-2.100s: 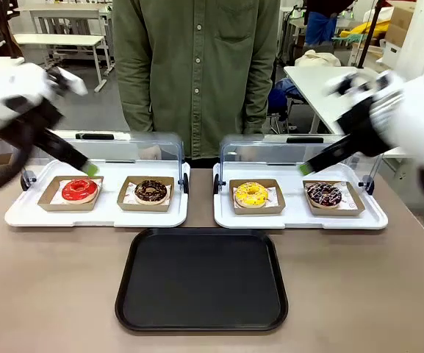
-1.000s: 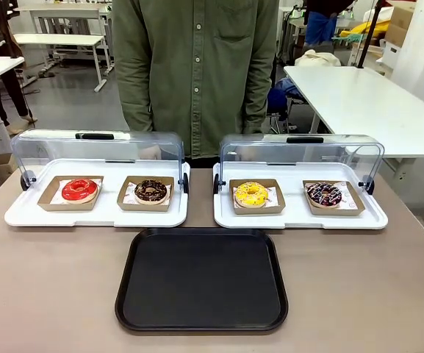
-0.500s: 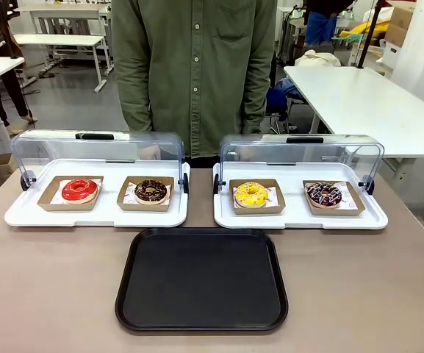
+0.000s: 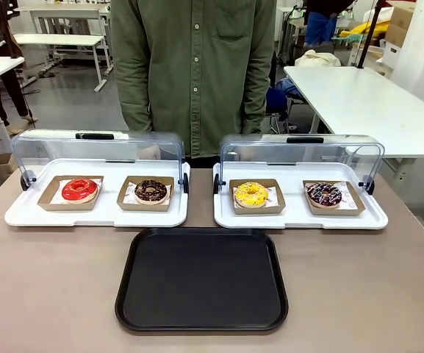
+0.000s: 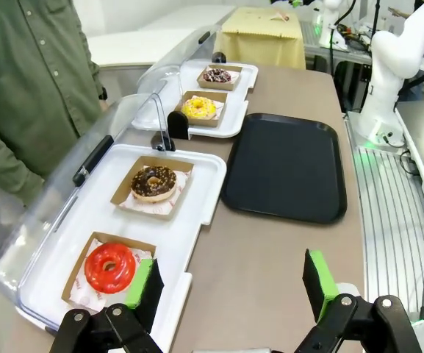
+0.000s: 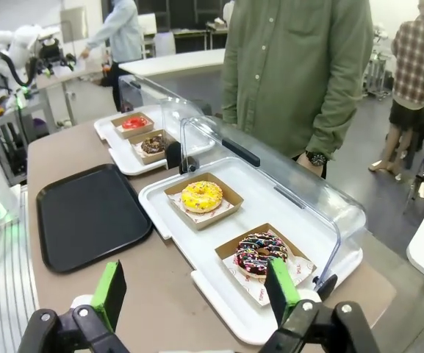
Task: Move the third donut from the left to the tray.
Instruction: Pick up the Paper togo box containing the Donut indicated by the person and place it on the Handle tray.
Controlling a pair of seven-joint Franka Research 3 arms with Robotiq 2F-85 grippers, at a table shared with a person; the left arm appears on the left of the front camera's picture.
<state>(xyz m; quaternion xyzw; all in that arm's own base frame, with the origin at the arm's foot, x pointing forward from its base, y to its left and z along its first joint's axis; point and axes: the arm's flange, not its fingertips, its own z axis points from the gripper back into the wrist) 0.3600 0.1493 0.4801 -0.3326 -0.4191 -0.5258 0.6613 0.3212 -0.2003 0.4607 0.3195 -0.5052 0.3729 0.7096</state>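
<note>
The tray lies flat on the brown table, close to the near edge and midway along it

Off the tray's left side, the left gripper hangs above the table top with its jaws spread wide, and bare table shows between the green pads. Off the tray's right side, the right gripper hangs above the table in the same way, its jaws spread wide apart

Just beyond the tray's far edge, two white trays stand side by side with a narrow gap between them. The right display tray lies beyond the tray's far right corner. On it sits the third donut, yellow-iced, on its brown cardboard square. This is the spot closest to the tray's far edge, yet apart from the tray. A sprinkled chocolate donut sits farther out to the right on the same white tray. The left display tray lies beyond the tray's far left corner. It carries a chocolate donut on the side toward the tray's middle and a red donut farther out to the left

A raised clear lid stands along the far side of the right display tray, and the left one has its own

Beyond the tray and both lids, a person in a green shirt stands at the table's far edge
</note>
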